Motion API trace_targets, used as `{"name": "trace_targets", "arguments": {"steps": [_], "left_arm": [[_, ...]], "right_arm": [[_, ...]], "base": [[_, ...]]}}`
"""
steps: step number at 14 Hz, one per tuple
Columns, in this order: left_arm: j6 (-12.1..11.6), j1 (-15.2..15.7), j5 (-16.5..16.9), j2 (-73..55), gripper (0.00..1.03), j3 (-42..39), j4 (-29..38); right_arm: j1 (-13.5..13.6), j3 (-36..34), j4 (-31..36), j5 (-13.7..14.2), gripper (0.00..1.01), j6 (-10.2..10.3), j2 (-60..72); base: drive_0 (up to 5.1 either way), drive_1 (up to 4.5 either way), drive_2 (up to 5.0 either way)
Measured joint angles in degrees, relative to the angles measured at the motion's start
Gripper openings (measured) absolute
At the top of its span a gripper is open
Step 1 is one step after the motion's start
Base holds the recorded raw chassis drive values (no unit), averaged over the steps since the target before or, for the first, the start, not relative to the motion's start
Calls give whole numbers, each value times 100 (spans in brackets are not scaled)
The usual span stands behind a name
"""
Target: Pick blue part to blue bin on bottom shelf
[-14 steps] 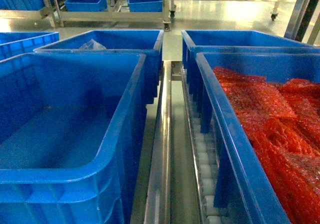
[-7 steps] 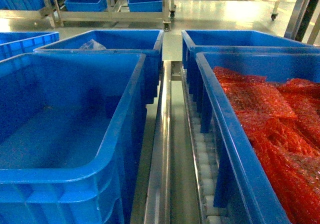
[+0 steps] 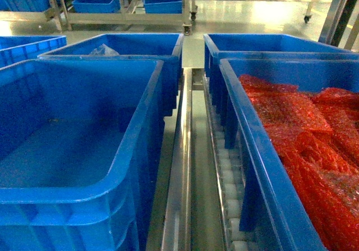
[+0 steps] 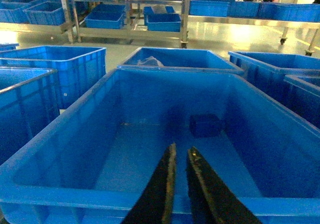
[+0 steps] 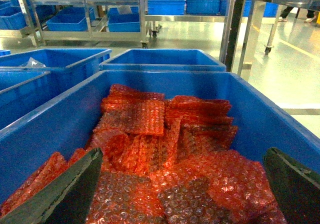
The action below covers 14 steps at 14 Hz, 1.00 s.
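Observation:
A small dark blue part (image 4: 205, 125) lies on the floor of a large blue bin (image 4: 75, 149), towards its far wall. My left gripper (image 4: 182, 147) hovers over that bin's near rim, fingers pressed almost together with nothing between them, short of the part. My right gripper (image 5: 182, 156) stands wide open above a second blue bin (image 5: 65, 119) filled with red bubble-wrap bags (image 5: 150, 134). Neither gripper shows in the head view. There the left bin (image 3: 140, 150) and the bin of red bags (image 3: 247, 144) sit on the bottom shelf (image 3: 229, 192), whose white rollers show between them.
A steel divider rail (image 3: 180, 172) runs between the two near bins. Two more blue bins (image 3: 140, 43) (image 3: 263, 41) stand behind them, the left one holding a clear bag (image 3: 102, 51). Further racks with blue bins (image 3: 162, 1) stand across the floor.

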<state>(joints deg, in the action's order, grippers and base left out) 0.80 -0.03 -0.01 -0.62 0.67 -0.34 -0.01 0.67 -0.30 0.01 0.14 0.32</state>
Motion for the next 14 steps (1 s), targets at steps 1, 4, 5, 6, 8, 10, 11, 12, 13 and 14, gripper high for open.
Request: {"name": "trace_targets", "arguments": {"steps": [1,4,5,6,8,10,11,12,13,14], "left_arm": [[0,0,0,0,21,0,4],[0,0,-2,0,61,0,7],[0,0,0,0,73,0,7],[0,0,0,0,86,0,7],[-11,0,0,0,97,0,7],[-13,0,0,0,98,0,7],[-15,0,-2,0,98,0,7],[-15,0,-2,0,98,0,7],[-15,0,-2,0,98,0,7],[-15,0,0,0,98,0,7]], "right_arm": [[0,0,0,0,98,0,0],[0,0,2,0,98,0,0],[0,0,2,0,98,0,0],[0,0,2,0,98,0,0],[0,0,0,0,98,0,0],[0,0,2,0,98,0,0],[0,0,2,0,98,0,0],[0,0,2,0,98,0,0],[0,0,0,0,98,0,0],[0,0,2,0,98,0,0]], "base": [[0,0,0],[0,0,0],[0,0,0],[0,0,0],[0,0,0],[0,0,0],[0,0,0],[0,0,0],[0,0,0],[0,0,0]]}}
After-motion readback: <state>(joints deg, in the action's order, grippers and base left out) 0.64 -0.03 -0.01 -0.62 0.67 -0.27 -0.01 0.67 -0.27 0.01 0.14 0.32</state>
